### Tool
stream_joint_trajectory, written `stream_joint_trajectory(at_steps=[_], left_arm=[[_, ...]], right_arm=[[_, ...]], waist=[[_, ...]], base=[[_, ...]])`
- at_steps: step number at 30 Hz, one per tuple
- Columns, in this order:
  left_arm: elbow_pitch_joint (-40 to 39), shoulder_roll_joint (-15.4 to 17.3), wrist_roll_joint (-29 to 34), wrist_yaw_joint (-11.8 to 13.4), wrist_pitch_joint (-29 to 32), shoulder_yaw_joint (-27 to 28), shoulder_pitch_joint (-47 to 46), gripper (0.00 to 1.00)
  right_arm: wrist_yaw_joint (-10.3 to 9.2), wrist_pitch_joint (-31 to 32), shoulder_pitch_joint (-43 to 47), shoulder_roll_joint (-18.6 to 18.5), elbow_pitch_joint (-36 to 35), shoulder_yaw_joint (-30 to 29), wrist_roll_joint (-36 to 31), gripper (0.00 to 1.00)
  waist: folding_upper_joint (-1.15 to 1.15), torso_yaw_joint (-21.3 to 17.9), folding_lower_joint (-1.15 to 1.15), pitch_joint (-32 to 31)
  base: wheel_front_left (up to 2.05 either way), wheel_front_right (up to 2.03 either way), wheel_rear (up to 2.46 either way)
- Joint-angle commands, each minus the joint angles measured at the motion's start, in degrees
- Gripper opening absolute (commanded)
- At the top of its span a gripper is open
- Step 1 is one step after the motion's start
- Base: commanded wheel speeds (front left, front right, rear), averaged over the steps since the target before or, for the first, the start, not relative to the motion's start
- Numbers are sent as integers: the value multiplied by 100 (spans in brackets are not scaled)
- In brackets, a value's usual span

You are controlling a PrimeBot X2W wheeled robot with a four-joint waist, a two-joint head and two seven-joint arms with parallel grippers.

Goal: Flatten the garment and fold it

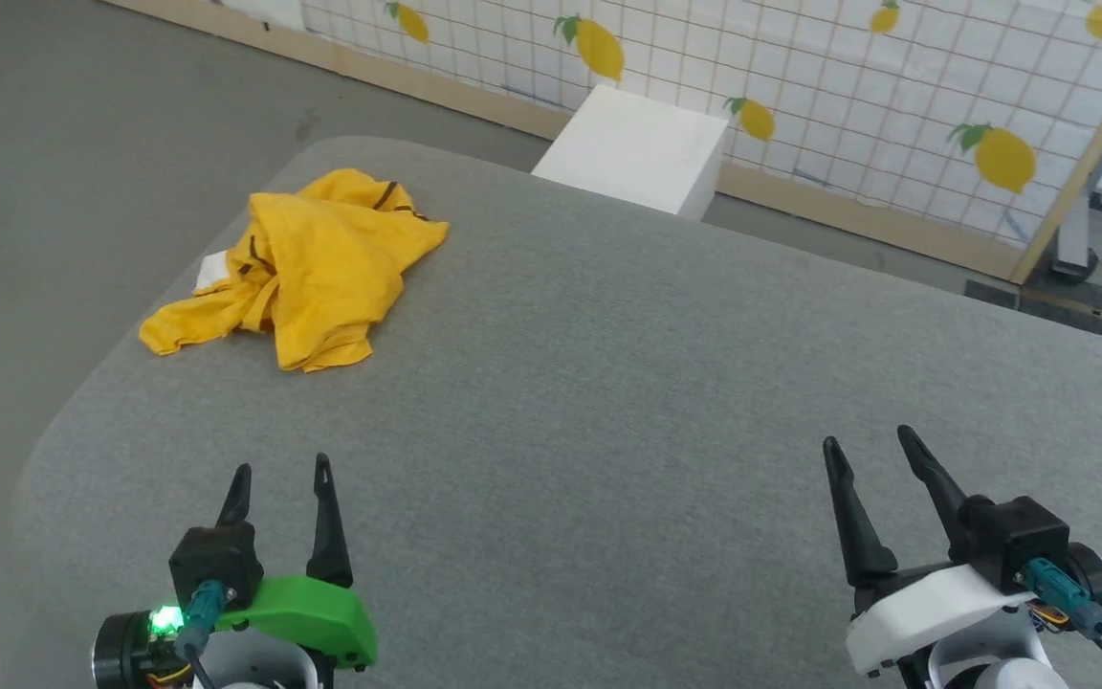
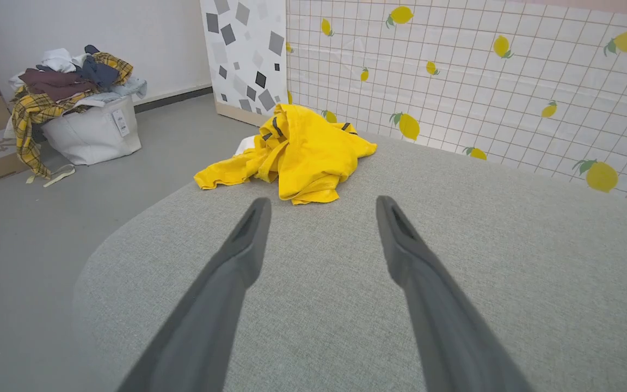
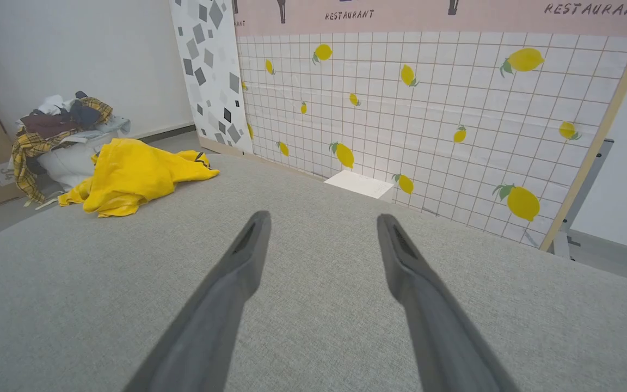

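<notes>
We judged the biggest risk to lie with the table [image 1: 608, 383] itself. The garment [image 1: 312, 268] sat crumpled at its far left corner, close to the rounded edge, so a pull toward that side could have dragged the cloth over onto the floor [image 1: 54, 144]. The heap was the next worry: its layers were folded over one another, and a pinch taken blindly might have caught several at once, lifting a bundle rather than a single hem. A white patch [image 1: 213, 268] showed at its left side, and we could not tell whether it was print or lining. Both grippers were well apart from the garment. The left gripper [image 1: 282, 465] and the right gripper [image 1: 868, 437] hung over the near side with their jaws spread wide and nothing between them. The right arm faced the longer reach, which we thought could cost accuracy.

As to materials, the table wore a grey woven cover, padded-looking and matte, with soft rounded corners. Thin fingers pressed hard into it could have snagged that weave. The grid wall [image 1: 848, 96] was smooth, white, squared off and dotted with lemons. The white box [image 1: 637, 148] looked rigid and plain. The garment was bright yellow, soft and limp, with dark trim lines. The fingers were dark, long and tapered to narrow tips.
</notes>
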Motion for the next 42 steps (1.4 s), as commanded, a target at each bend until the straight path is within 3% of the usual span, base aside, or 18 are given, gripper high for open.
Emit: stream_joint_trajectory(at_steps=[1, 42], left_arm=[[18, 63, -43, 53, -57, -29, 5, 100], [115, 435, -623, 776, -506, -422, 71, 100]], right_arm=[[25, -63, -92, -6, 34, 32, 63, 100], [40, -523, -119, -9, 235, 223, 302, 100]], waist=[[0, 110, 0, -12], [0, 1560, 0, -38]], base=[[0, 0, 0], [-1, -1, -1]])
